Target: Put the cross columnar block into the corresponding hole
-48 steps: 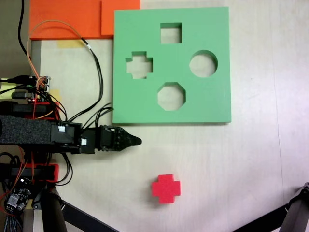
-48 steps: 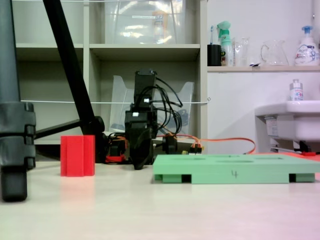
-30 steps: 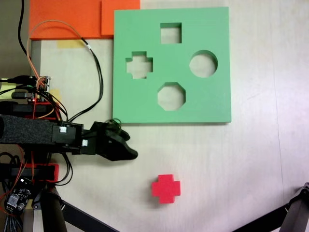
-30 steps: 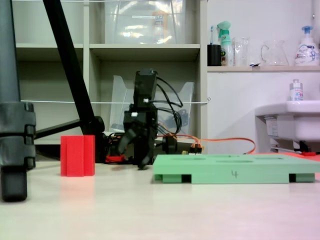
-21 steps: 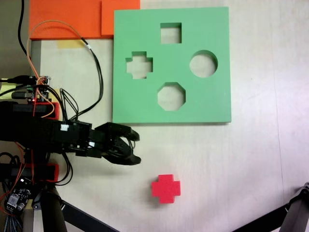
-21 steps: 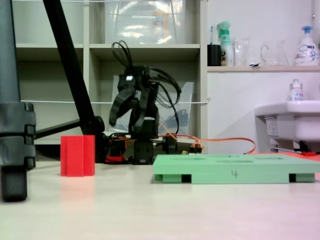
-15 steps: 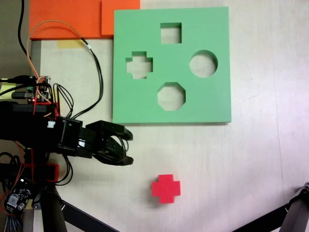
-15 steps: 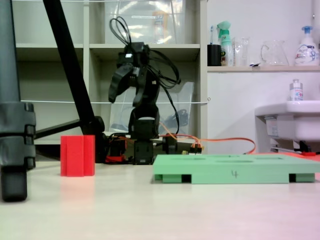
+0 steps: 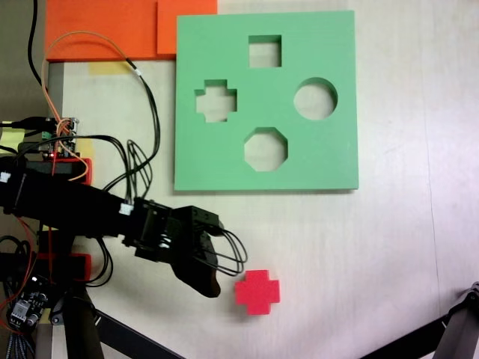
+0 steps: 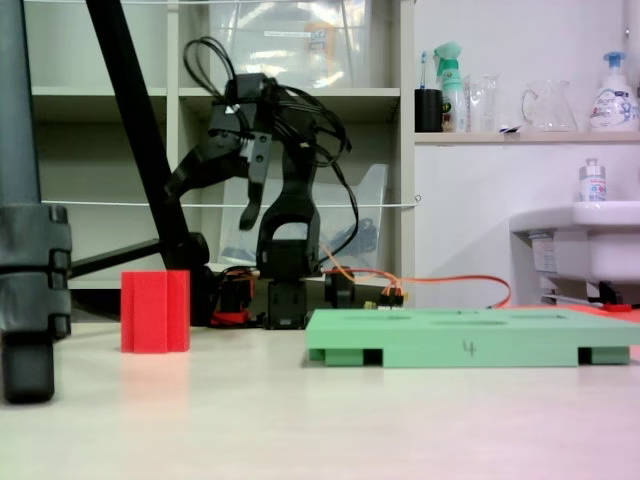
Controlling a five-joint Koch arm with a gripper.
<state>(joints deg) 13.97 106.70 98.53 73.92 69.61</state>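
1. The red cross columnar block stood untouched on the pale tabletop, well apart from the green foam board and its plus-shaped hole, which lay empty near the board's left side in the fixed view from above.

2. The gripper hung in the air above the table, its jaws spread apart with nothing between them; seen from above, its tip sat just to the left of the block without touching it.

3. By the look of things, the job had hardly started: the block was not yet grasped, and the pickup, the carry across to the board and the seating of the block in the cross cutout all remained to be done.

4. The board also carried a square cutout, a round one and an octagonal one, all empty. It rested flat on the table, with orange foam sheets lying against its upper-left corner.

5. Black and orange cables trailed from the arm's base across the table's left side.

6. In the low fixed view, the block stood upright to the left of the board, with a black tripod leg close in the foreground. Behind the arm were open shelves, a ledge with bottles and a glass jug, and a white basin at right.
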